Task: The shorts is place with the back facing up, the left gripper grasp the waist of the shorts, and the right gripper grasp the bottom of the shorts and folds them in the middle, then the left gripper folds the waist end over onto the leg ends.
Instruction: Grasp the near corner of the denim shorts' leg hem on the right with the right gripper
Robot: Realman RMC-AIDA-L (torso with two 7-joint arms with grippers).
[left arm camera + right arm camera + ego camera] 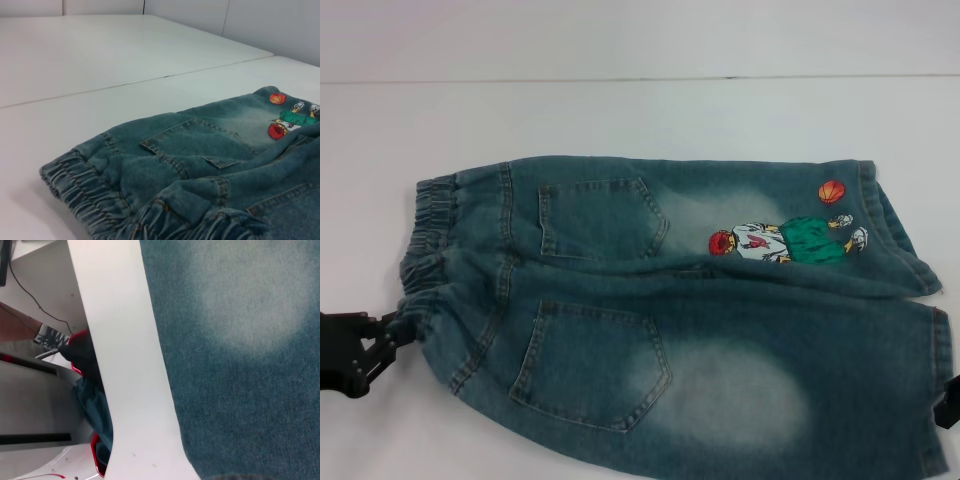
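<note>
Shorts [680, 320] flat on white counter [620, 110], back up, waist [425, 235] twd robot's left. Left gripper [382, 345] at waist corner; right gripper [948, 400] at leg hem edge. Jaws' state: left closed on waistband, right can't tell.

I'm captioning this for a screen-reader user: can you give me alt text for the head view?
Blue denim shorts lie flat, back pockets up, on a white table, elastic waist at left and leg ends at right. The left end effector sits at the waist's near corner; the right end effector barely shows at the right edge.
</note>
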